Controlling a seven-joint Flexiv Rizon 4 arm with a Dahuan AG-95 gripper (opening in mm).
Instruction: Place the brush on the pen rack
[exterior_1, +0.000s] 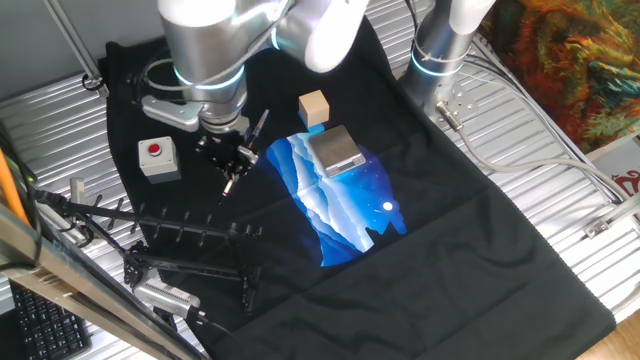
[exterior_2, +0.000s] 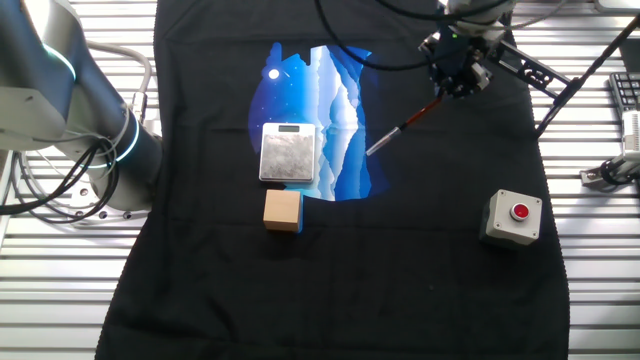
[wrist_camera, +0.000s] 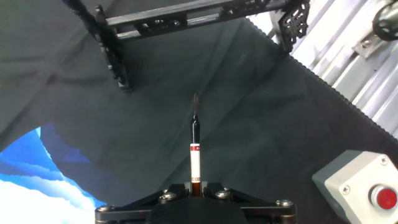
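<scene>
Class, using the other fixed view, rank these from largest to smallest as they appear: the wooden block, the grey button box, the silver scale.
1. Silver scale
2. Grey button box
3. Wooden block; clearly smaller than the box.

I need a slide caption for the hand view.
End effector holding the brush, with the pen rack ahead.
</scene>
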